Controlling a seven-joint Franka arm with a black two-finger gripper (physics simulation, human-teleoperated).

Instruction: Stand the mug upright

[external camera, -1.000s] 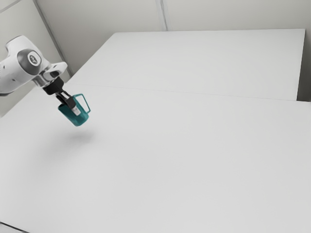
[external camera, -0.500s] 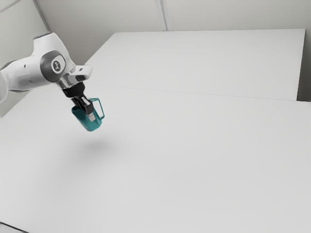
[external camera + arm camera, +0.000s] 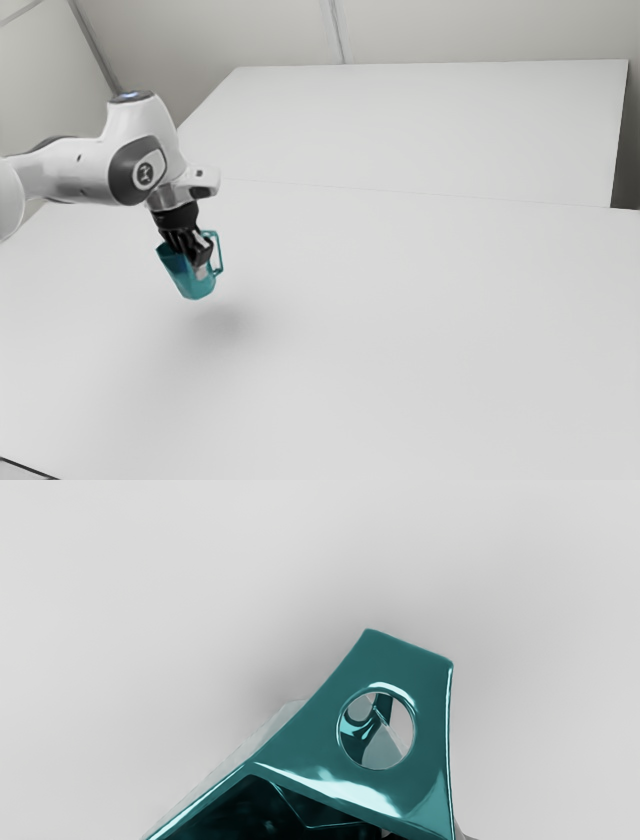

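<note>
Above the table (image 3: 400,340) hangs a tilted mug (image 3: 189,281).

Lettering, numbers and brand names: none are reading legibly in either view. In the exterior view, the white arm (image 3: 88,165) is carrying a round badge (image 3: 146,174) on the dark cap (image 3: 124,176) of its joint. The badge is displaying a small dark symbol on a pale ground; the symbol is appearing too small to make out as any letter, number or name.
</note>
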